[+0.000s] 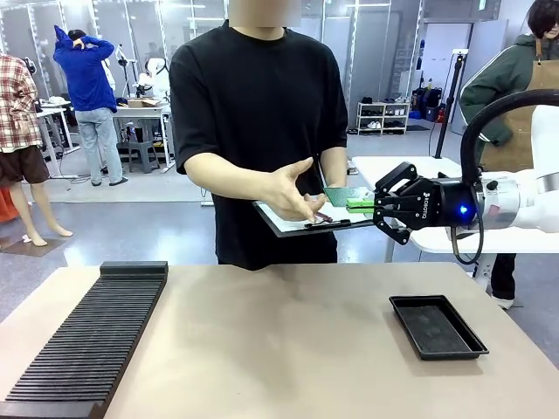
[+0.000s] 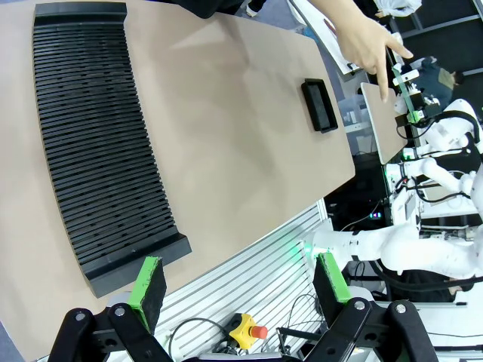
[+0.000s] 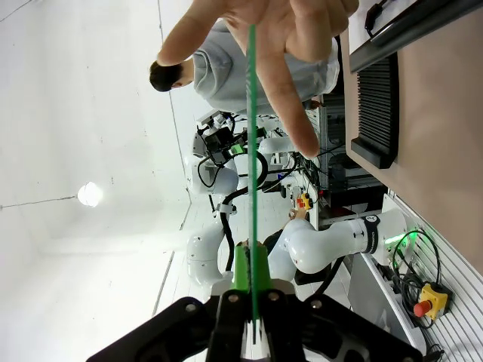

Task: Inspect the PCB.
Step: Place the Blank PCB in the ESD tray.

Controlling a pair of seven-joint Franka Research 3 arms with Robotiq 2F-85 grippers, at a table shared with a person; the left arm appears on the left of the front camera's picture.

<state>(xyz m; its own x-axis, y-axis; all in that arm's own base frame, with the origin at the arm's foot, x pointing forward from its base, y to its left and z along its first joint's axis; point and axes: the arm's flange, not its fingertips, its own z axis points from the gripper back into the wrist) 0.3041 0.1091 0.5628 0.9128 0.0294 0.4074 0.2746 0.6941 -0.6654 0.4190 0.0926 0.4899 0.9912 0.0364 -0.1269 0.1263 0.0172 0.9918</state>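
PCB (image 1: 342, 195) is up in the air, pinched by one edge in the right end effector (image 1: 374, 208), whose green pads are clamped tight on it. The board sticks straight out past the fingertips toward the person across the bench (image 1: 279, 332). From that wrist's own camera you get the board (image 3: 251, 188) dead edge-on, just a thin green line running up from between the pads of the end effector (image 3: 251, 260).

The person's open hand (image 1: 288, 192) sits right off the far end of the board, out beyond the fingertips. In the wrist view the hand (image 3: 256, 23) is spread behind the board's edge; can't tell if it actually touches. A clipboard (image 1: 284, 223) with white paper is held just below and beyond the same fingertips.

Under that end effector, down on the bench and a bit nearer the robot's side, lies a shallow black tray (image 1: 419, 299).

Left end effector (image 2: 240, 280) has its jaws spread wide with nothing between them. It hangs off the robot-side edge of the bench (image 2: 241, 136), and out ahead of its fingers lies a long black slotted rack (image 2: 98, 151), with the tray (image 2: 318, 105) farther on past that.
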